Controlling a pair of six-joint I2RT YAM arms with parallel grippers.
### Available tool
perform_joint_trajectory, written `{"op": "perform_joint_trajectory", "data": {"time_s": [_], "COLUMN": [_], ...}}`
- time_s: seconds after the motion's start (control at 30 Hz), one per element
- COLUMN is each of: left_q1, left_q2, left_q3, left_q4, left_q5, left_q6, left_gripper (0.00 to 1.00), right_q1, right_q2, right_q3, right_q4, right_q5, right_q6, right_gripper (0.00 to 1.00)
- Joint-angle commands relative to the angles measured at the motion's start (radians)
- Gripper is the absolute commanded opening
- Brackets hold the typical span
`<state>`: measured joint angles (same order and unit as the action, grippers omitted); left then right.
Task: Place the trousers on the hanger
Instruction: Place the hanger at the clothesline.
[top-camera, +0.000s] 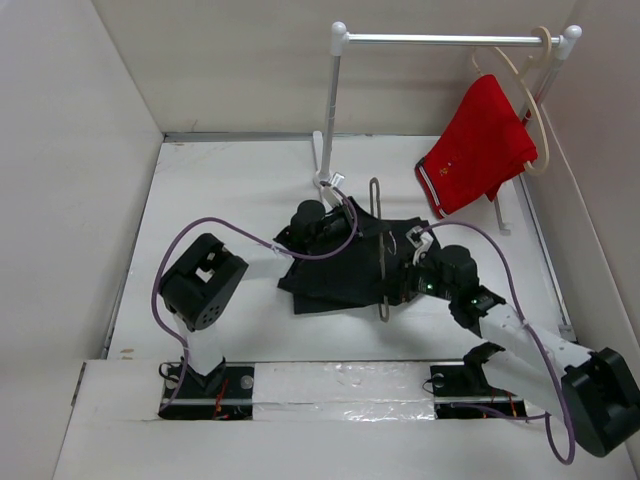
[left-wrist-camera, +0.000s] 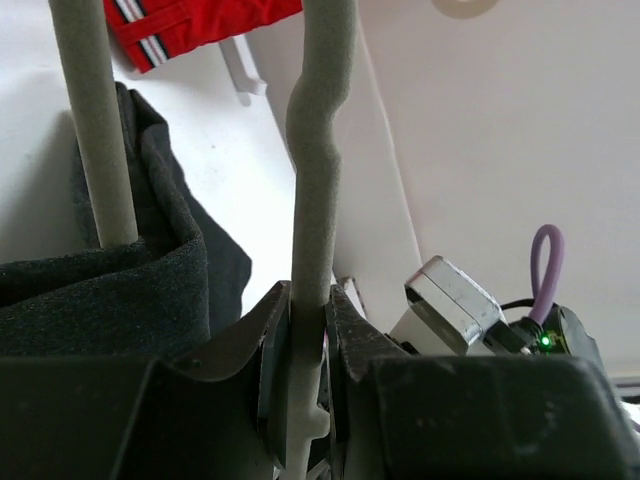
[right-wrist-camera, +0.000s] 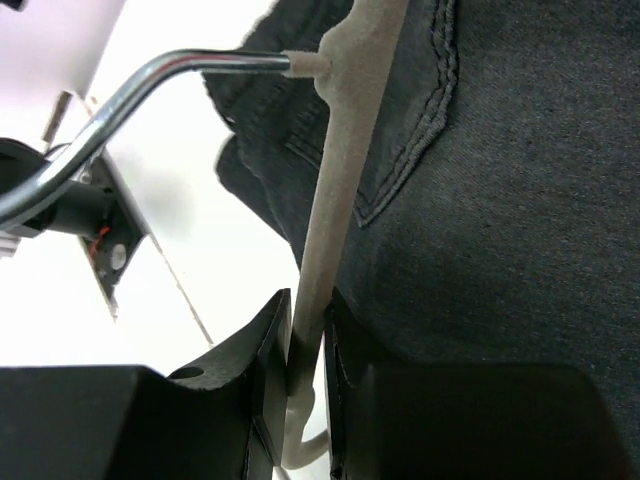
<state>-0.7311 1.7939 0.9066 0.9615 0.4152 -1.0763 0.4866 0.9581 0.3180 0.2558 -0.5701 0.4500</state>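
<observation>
No legible text, labels, numbers — none in any view.

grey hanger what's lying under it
The black trousers lie under the grey hanger, on the white table. In the left wrist view the fabric covers part of one bar; whatever is beneath the trousers is hidden.

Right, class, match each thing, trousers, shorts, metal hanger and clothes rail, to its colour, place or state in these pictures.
Things:
1 trousers
2 shorts
3 metal hanger
4 rail

States:
A red, hanging up
B clamped by the left gripper and the right gripper
C black, heaped on the table
D white, standing at the back

Pairs: 1-C, 2-A, 3-B, 4-D
</observation>
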Motion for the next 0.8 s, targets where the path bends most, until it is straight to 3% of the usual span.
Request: {"op": "perform_joint_trajectory", "data": {"time_s": [0.0, 0.17, 0.33, 0.47, 0.77], "left_q1": [0.035, 0.055, 0.075, 0.085, 0.085], "left_q2": [-0.051, -0.056, -0.088, -0.12, -0.205], "left_q3": [0.04, 0.058, 0.097, 0.13, 0.193], "left_q4": [0.04, 0.002, -0.024, -0.05, -0.23], "left_q5": [-0.009, 0.02, 0.042, 0.063, -0.001], "left_q6": [-0.033, 0.01, 0.067, 0.131, 0.312], "left_gripper": [0.02, 0.25, 0.39, 0.59, 0.76], "right_q1": [-0.005, -0.014, -0.025, -0.025, -0.072], "right_q2": [-0.093, -0.151, -0.199, -0.225, -0.225], "right_q3": [0.018, 0.036, 0.033, 0.067, 0.079], "right_q4": [0.152, 0.181, 0.272, 0.276, 0.41], "right_q5": [-0.103, -0.134, -0.123, -0.111, -0.112], "right_q6": [-0.015, 0.01, 0.111, 0.157, 0.303], "right_gripper": [0.0, 0.0, 0.0, 0.0, 0.0]}}
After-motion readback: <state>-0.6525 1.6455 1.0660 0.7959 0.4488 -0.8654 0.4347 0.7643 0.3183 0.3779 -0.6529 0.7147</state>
